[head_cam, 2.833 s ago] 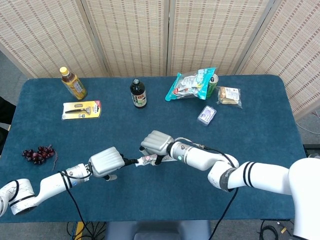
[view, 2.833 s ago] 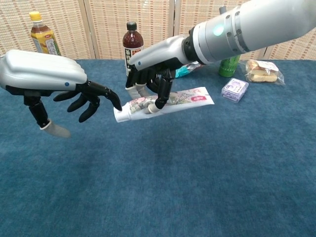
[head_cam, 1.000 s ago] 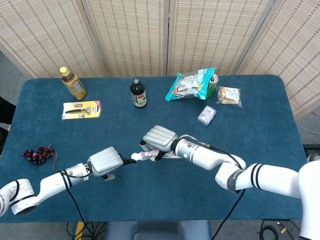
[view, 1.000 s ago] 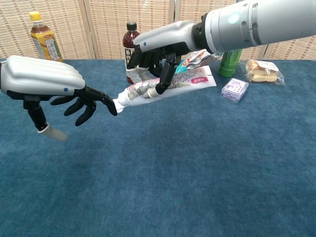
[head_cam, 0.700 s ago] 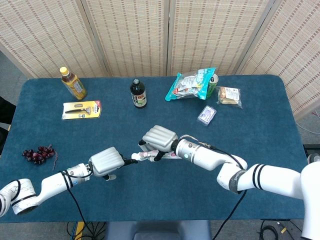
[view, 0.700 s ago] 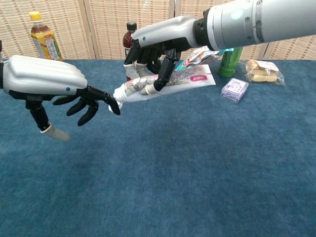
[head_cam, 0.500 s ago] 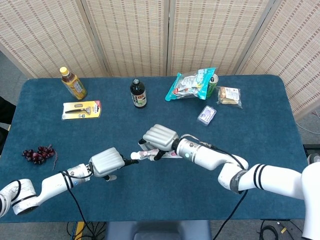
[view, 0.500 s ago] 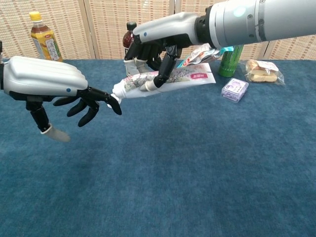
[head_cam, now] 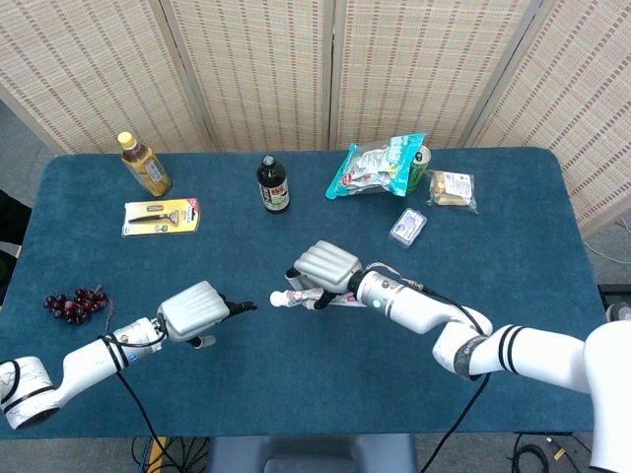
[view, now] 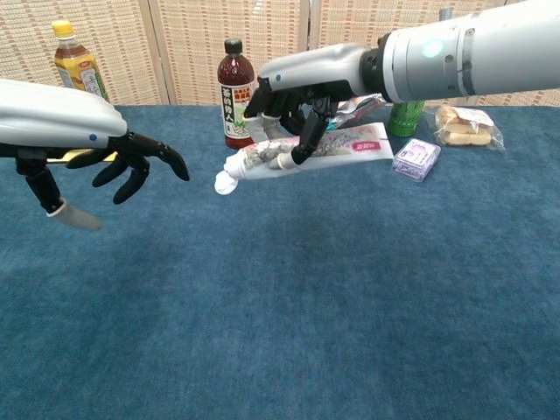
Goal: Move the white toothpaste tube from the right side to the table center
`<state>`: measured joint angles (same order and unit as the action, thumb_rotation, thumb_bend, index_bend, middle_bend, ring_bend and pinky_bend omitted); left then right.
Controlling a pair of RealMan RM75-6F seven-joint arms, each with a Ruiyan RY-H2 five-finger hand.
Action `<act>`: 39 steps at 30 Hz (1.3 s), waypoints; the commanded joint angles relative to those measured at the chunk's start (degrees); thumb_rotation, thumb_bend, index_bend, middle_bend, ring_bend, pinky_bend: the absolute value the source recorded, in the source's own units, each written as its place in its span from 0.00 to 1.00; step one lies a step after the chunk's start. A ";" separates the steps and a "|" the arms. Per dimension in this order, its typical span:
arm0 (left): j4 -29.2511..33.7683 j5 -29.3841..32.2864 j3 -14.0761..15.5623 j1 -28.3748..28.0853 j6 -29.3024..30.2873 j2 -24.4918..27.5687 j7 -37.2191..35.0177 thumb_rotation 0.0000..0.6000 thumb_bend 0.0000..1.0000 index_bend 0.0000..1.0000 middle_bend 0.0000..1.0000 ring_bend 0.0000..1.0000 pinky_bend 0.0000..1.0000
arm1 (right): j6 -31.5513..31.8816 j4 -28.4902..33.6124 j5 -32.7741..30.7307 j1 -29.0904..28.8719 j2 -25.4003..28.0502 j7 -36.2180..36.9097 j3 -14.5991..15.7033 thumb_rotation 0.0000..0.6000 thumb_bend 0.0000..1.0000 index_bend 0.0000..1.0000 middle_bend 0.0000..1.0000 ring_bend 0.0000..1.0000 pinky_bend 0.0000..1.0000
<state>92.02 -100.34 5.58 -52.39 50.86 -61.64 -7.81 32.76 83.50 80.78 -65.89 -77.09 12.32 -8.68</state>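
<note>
The white toothpaste tube [view: 337, 145] lies level in the air above the blue table [view: 350, 289], with its cap [view: 225, 184] pointing toward my left side. My right hand [view: 302, 98] grips it from above, fingers curled around its middle. In the head view the right hand [head_cam: 327, 266] covers most of the tube [head_cam: 292, 297], near the table's middle. My left hand [view: 83, 131] hovers to the left of the cap with fingers spread and nothing in it. A clear gap separates the left hand [head_cam: 193, 310] from the tube.
A dark bottle [head_cam: 272, 184] stands behind the tube. A yellow bottle [head_cam: 144, 164] and a razor pack [head_cam: 161, 216] sit at the back left, grapes [head_cam: 75, 304] at the left edge. A snack bag [head_cam: 380, 166], a green can [view: 404, 118], a small box [head_cam: 407, 227] and wrapped bread [head_cam: 452, 189] lie back right.
My left hand has drawn back to the left, away from the tube's cap that its fingertips had reached. The right hand has shifted slightly right with the tube in its grip.
</note>
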 commanded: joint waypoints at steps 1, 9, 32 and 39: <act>0.15 0.61 -0.01 0.51 0.02 0.63 0.49 1.00 0.20 0.15 0.53 0.56 0.68 | 1.36 -1.08 -0.40 1.23 -1.49 -1.29 0.93 1.00 0.87 0.87 0.70 0.64 0.59; 0.86 1.73 -0.45 1.68 0.43 1.98 1.77 1.00 0.20 0.15 0.53 0.56 0.68 | 2.79 -4.25 -0.76 3.63 -4.05 -5.13 3.52 1.00 0.67 0.66 0.54 0.50 0.45; 1.59 7.10 -3.22 4.83 1.50 2.18 3.06 1.00 0.20 0.15 0.46 0.48 0.68 | 8.96 2.81 -8.77 10.48 5.04 -12.79 2.15 1.00 0.17 0.00 0.07 0.10 0.18; 1.13 15.67 -5.50 10.05 5.76 2.57 3.91 1.00 0.20 0.13 0.37 0.35 0.53 | 19.29 8.23 -10.45 19.03 13.00 -14.17 2.95 1.00 0.17 0.00 0.15 0.12 0.19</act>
<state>93.32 -87.18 0.98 -44.16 55.18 -59.30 -4.54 48.99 89.61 71.11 -49.73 -66.38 -1.24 -6.10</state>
